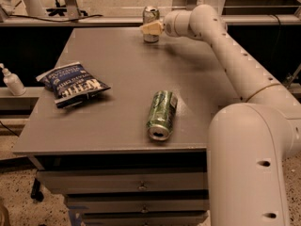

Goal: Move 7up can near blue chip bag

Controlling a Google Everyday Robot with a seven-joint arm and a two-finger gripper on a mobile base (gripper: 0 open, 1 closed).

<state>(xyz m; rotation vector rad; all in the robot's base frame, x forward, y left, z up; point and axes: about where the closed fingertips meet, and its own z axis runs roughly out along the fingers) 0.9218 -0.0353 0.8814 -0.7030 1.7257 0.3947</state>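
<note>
at the far left, off the bench point(117, 55), a white pump bottle point(10, 80) stands on a lower ledge. on the bench's left side lies the blue chip bag point(73, 83), flat, with its lettering up. the 7up can point(151, 14) stands upright at the far edge, well apart from the bag. the tool point(149, 29) sits right against the can's middle; whether it is clamped on the can or only set beside it, i cannot tell. nearer the front, a green can point(161, 114) lies on its side, its top toward the camera. the arm point(235, 55) stretches in from the right.

the step in hand looks like the grasp. the next move calls for a sure hold, a lift, then a carry left and forward to the bag, staying clear of the green can. the 7up can's middle is hidden behind the tool.
</note>
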